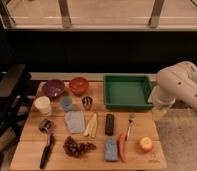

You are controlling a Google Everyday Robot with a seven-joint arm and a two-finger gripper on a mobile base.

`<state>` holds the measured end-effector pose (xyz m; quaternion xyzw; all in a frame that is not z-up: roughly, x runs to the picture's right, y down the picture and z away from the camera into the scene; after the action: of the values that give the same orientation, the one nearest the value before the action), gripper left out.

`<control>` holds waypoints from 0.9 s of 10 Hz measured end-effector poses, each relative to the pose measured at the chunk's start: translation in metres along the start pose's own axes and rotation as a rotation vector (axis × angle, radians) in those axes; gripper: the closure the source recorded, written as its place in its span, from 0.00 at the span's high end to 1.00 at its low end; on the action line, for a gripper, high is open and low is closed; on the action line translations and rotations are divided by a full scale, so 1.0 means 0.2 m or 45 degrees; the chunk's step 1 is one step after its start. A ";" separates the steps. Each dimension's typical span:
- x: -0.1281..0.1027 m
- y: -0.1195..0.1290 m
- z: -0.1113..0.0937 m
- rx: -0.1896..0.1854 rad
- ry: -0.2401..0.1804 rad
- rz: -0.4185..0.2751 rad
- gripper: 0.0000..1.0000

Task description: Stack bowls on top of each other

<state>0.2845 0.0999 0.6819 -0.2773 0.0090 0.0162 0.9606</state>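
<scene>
The purple bowl and the orange-red bowl sit side by side, upright and apart, at the back left of the wooden table. My white arm comes in from the right. Its gripper hangs off the table's right edge, beside the green tray and far from both bowls. It holds nothing that I can see.
In front of the bowls stand a white cup, a small light-blue cup and a metal cup. Nearer the front lie a blue cloth, a black bar, a fork, grapes, a knife, a carrot and an orange fruit.
</scene>
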 end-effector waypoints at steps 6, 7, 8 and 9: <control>-0.51 -0.14 -0.16 0.116 -0.202 -0.351 0.65; -0.65 -0.16 -0.19 0.145 -0.235 -0.448 0.65; -0.77 -0.17 -0.22 0.158 -0.271 -0.531 0.65; -0.82 -0.17 -0.24 0.164 -0.289 -0.566 0.65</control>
<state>0.1215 0.0414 0.6643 -0.2072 -0.1590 -0.1648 0.9511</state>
